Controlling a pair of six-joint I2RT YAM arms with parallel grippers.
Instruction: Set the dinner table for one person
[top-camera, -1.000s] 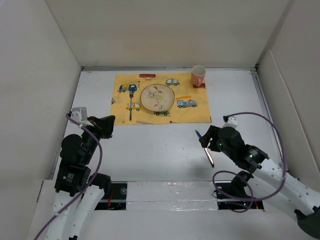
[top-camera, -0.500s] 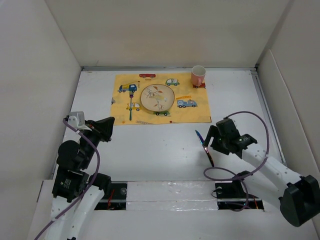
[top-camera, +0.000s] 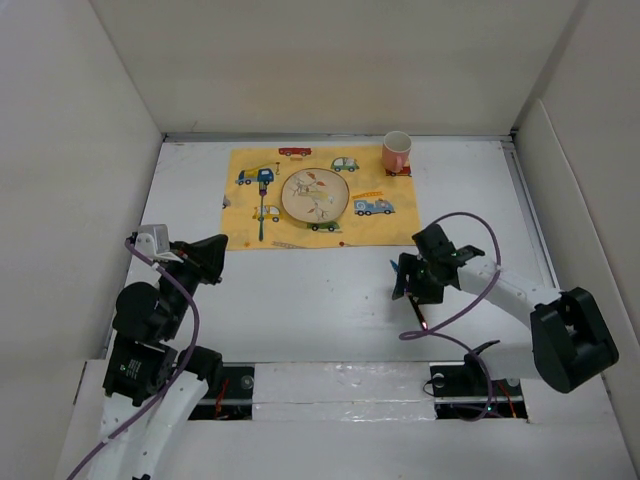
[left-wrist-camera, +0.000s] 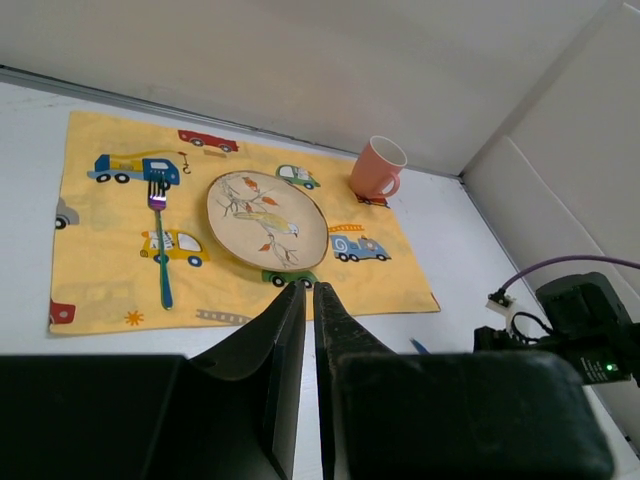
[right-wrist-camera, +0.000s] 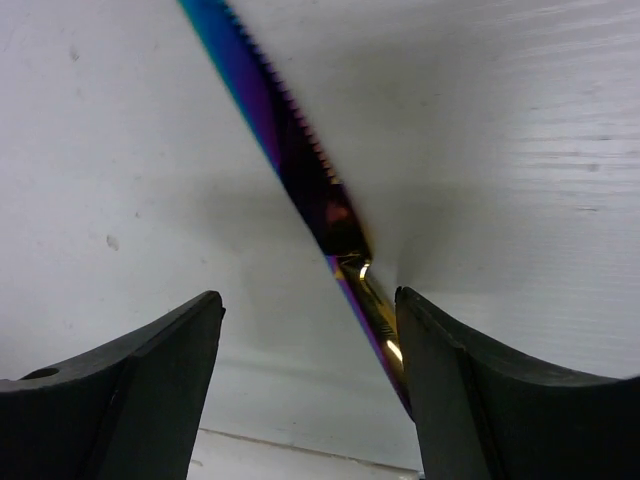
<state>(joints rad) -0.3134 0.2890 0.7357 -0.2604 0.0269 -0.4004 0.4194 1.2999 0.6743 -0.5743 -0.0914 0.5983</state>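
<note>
- left arm (top-camera: 135, 360): white link shells, black joint housings, small pale block (top-camera: 155, 238) at the wrist, purple cable (top-camera: 196, 315) running alongside.
- left hand (top-camera: 218, 243): two matte black fingers (left-wrist-camera: 250, 350), tapering to thin tips.
- right arm (top-camera: 510, 290): white links, bulky black joints, looping purple cable (top-camera: 465, 214), small green light (left-wrist-camera: 608, 368) on a black housing.
- right hand (top-camera: 405, 280): black, with broad, curved fingers (right-wrist-camera: 130, 390).

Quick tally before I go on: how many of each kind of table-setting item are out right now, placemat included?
placemat: 1
plate: 1
fork: 1
knife: 1
mug: 1
Total: 5
</note>
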